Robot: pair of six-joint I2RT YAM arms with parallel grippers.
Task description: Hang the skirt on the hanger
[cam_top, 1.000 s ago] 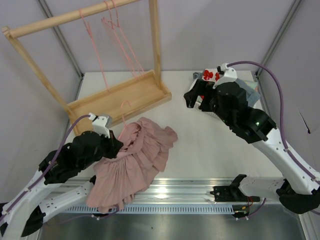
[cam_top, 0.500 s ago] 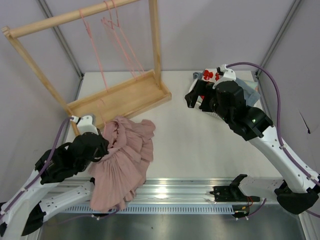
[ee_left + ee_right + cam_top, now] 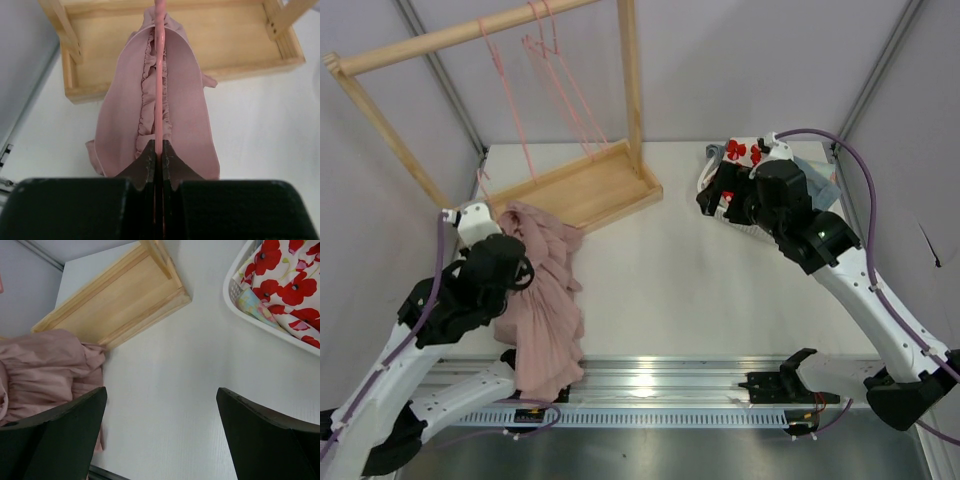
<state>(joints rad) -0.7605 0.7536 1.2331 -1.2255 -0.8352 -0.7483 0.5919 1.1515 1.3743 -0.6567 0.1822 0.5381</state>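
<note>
The left gripper [image 3: 158, 150] has its jaws pressed together on the thin pink bar of the hanger [image 3: 159, 75]. The bar runs forward through the gathered waist of the skirt [image 3: 187, 110]. The skirt drapes off the bar, its far end overlapping the near edge of the rack's wooden tray [image 3: 240, 35]. The right gripper [image 3: 161, 390] hangs right of the tray, jaws spread wide and holding nothing, over bare table [image 3: 680, 280]. A white basket [image 3: 231, 287] sits farther right of the tray.
</note>
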